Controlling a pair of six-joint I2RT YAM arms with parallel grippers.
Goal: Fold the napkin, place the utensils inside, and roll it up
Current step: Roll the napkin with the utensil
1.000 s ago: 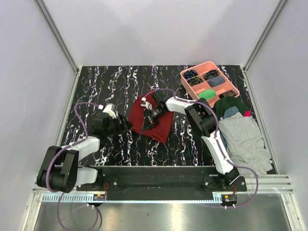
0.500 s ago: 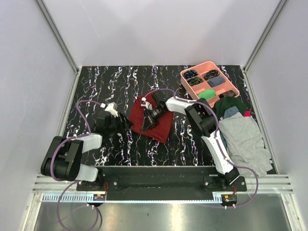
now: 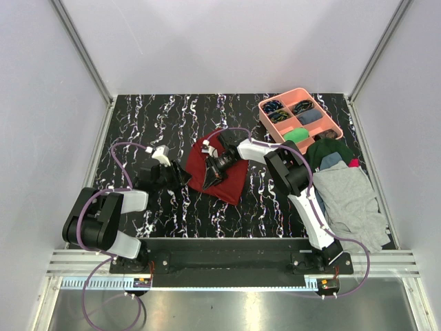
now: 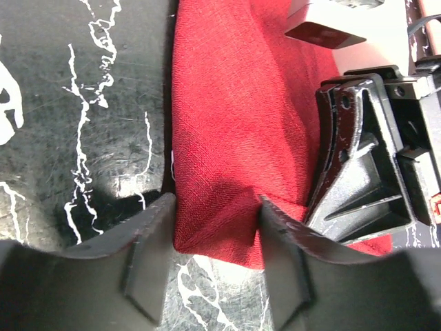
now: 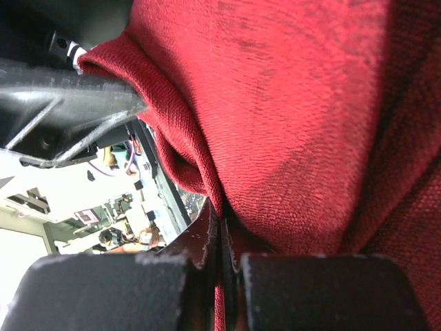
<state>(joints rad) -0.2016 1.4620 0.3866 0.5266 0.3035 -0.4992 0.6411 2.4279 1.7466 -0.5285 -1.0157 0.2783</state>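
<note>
Maroon napkin (image 3: 234, 183) is being folded: right hand (image 5: 221, 231) clenching it, left hand (image 4: 215, 231) straddling its corner unclenched; utensils, rolling remaining.

Black-and-white arms (image 3: 128, 202), purple cables (image 3: 111, 160)

No word, number, label or brand can be read anywhere; not on the napkin (image 3: 231, 183), the pink tray (image 3: 267, 123) at two o'clock, nor the marbled table (image 3: 158, 117).
</note>
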